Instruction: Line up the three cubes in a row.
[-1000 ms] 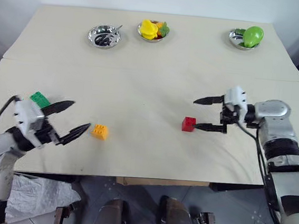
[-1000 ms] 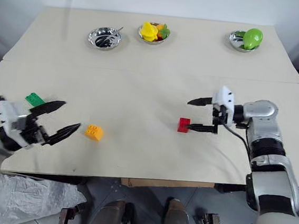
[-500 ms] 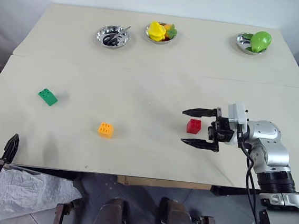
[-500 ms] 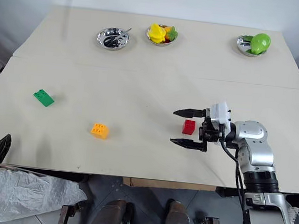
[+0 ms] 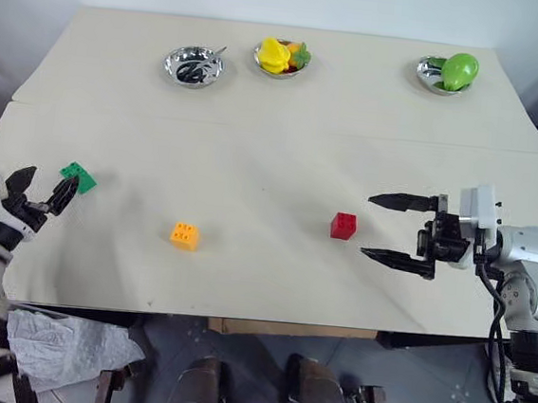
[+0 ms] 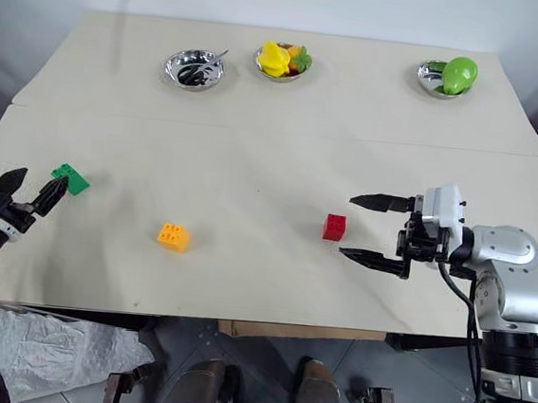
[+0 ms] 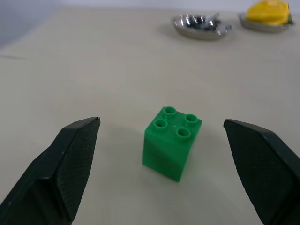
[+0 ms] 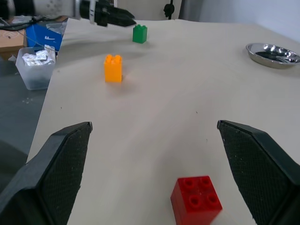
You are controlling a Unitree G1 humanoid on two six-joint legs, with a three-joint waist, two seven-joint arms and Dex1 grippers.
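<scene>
Three studded cubes lie apart on the beige table (image 5: 255, 153): a green cube (image 5: 79, 177) at the left, a yellow-orange cube (image 5: 185, 235) nearer the front, and a red cube (image 5: 344, 226) right of the middle. My left gripper (image 5: 46, 190) is open at the table's left edge. In the left wrist view the green cube (image 7: 172, 143) stands just ahead of it, between the lines of its fingers (image 7: 70, 164) and untouched. My right gripper (image 5: 369, 225) is open and points at the red cube (image 8: 196, 200) from the right, a short gap away.
Three steel bowls stand along the far side: one with a utensil (image 5: 193, 65), one with yellow fruit (image 5: 279, 56), one with a green fruit (image 5: 444, 71). A seam crosses the table between bowls and cubes. A clear plastic tub (image 8: 36, 68) stands beyond the table's edge.
My left gripper, low by the table's front edge half a second ago, has come up to the green cube. My right gripper has drawn back to the right, off the red cube. Both stay open.
</scene>
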